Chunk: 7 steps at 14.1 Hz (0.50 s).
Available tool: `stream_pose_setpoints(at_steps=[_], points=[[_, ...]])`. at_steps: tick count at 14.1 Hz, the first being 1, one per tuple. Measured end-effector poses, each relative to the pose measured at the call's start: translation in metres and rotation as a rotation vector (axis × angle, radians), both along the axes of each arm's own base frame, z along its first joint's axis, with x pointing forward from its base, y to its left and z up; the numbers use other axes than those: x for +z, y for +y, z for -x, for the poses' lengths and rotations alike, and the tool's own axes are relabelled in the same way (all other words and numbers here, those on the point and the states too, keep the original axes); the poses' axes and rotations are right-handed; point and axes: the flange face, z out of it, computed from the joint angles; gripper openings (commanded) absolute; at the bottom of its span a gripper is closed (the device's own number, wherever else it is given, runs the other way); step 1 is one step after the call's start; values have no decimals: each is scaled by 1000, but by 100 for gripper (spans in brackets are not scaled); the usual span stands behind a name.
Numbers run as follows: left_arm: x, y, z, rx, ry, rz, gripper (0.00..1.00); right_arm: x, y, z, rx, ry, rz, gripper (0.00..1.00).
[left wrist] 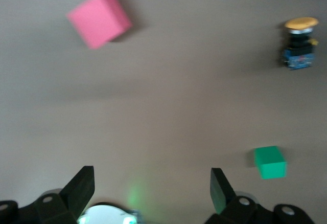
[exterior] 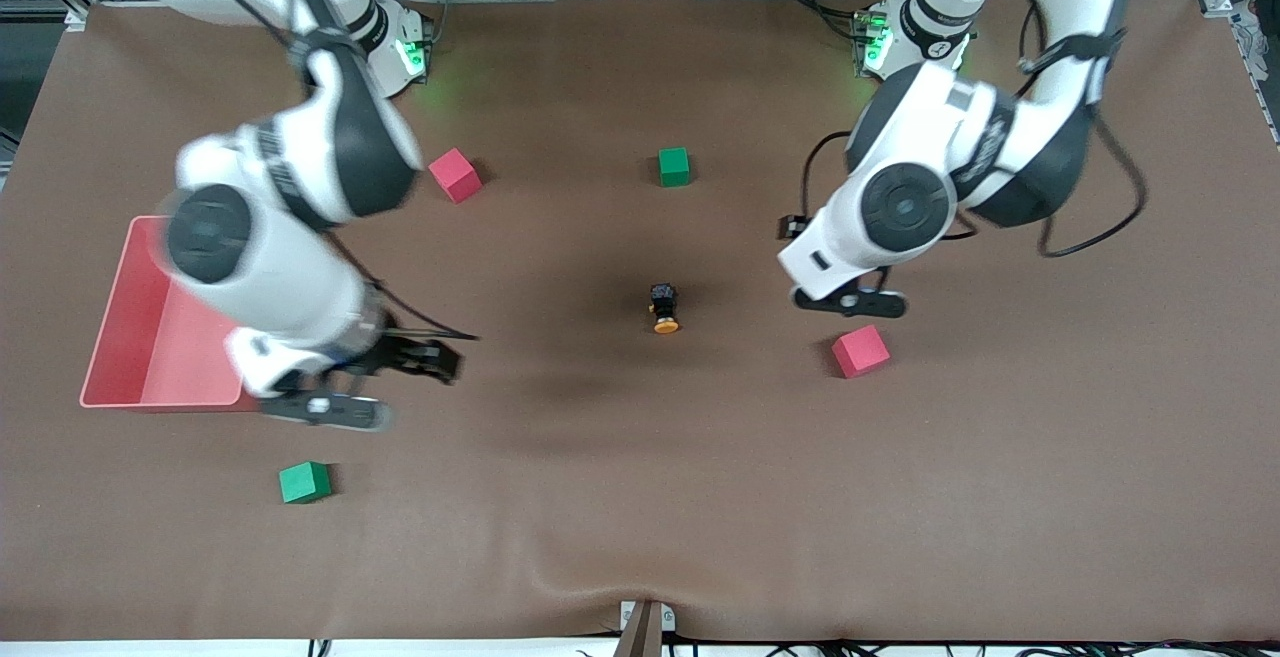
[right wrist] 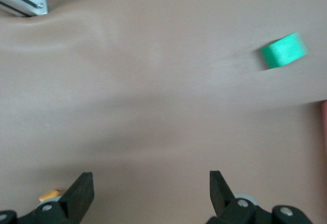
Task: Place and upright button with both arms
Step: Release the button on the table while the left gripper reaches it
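Front view: the button [exterior: 664, 308] lies on its side at mid-table, orange cap toward the camera-side edge, well clear of both arms. Left gripper [left wrist: 151, 191], fingers spread and empty, hangs over bare cloth near a red cube [exterior: 860, 351]. Right gripper [right wrist: 149, 193], also spread and empty, hovers beside the red tray [exterior: 135, 337] at its end of the table.

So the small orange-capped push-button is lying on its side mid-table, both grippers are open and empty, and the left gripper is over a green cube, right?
Not quite. In the front view the left gripper is beside a red cube, not over a green one. The rest holds: the orange-capped push-button lies on its side mid-table, and both wrist views show open, empty fingers, the right gripper included.
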Motion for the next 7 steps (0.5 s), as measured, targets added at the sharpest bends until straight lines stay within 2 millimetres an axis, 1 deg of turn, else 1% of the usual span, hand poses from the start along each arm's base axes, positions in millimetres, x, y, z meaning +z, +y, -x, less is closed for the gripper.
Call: stream_pose_setpoints(at_steps=[2, 4, 7], points=[[-34, -23, 6, 3, 55, 27, 100, 26, -56, 4, 80, 33, 11, 100], [-63, -43, 12, 18, 81, 36, 100, 45, -104, 10, 106, 65, 14, 100], [-94, -73, 17, 62, 65, 33, 100, 72, -154, 21, 64, 78, 12, 100]])
